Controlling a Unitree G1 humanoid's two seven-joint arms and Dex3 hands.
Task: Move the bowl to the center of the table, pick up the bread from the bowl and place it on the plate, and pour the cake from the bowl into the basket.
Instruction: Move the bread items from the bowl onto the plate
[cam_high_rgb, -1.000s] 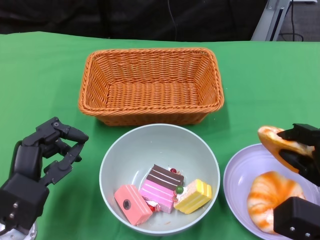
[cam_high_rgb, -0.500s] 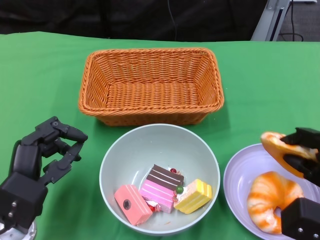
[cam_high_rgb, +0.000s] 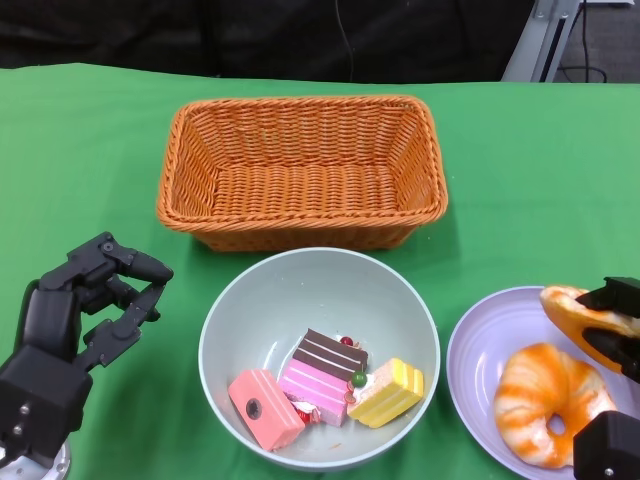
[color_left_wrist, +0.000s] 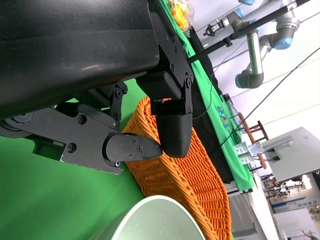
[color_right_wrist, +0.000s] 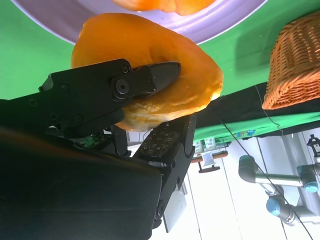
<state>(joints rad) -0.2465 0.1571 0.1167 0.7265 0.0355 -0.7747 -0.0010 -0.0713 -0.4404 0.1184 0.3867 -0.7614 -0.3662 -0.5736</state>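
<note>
Nearest, pinched in the black right hand (color_right_wrist: 150, 107): a glossy orange bread roll (cam_high_rgb: 585, 310), fingers (color_right_wrist: 145, 80) across its upper crust and more beneath, hovering over the far edge of the lavender round plate (cam_high_rgb: 480, 345). Probably light, smooth-skinned and a little slick, so likely best taken across the thick middle as now. Just below that hand, on the plate: an orange-and-white striped croissant (cam_high_rgb: 550, 400). Between the two hands: a pale grey-green round bowl (cam_high_rgb: 235, 310) with four cake slices, pink (cam_high_rgb: 265, 408), brown, brighter pink and yellow (cam_high_rgb: 388, 392); small, loose, apt to slide on tipping; rim the natural hold. Beside the bowl: the black left hand (cam_high_rgb: 95, 295), holding nothing, fingers curled together. Beyond both hands: an orange woven wicker basket (cam_high_rgb: 300, 130), just past the bowl.
</note>
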